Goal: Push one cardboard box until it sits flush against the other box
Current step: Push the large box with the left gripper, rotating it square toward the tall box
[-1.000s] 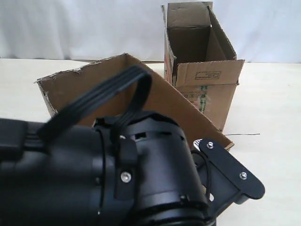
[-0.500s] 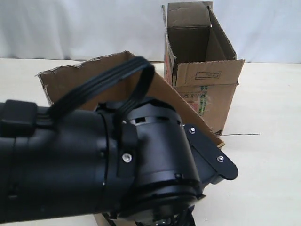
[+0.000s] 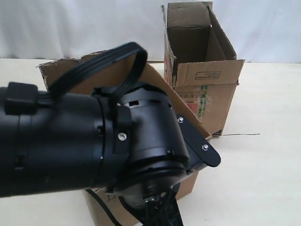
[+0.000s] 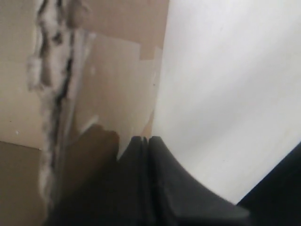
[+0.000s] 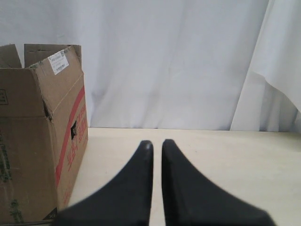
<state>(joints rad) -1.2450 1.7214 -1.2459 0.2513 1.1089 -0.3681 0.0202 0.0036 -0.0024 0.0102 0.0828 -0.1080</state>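
One cardboard box (image 3: 61,77) ragged-rimmed, wide | other box (image 3: 207,84) tall, flapped | left fingers (image 4: 162,179) closed | right fingers (image 5: 183,188) closed

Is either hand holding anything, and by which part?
Nothing is held: left hand shut beside the wide box, right hand shut and empty.

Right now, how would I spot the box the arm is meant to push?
On the pale table, two brown boxes stand before a white curtain. The cardboard box is the wide one behind the black arm; its rim is torn, unlike the taller other box with flaps.
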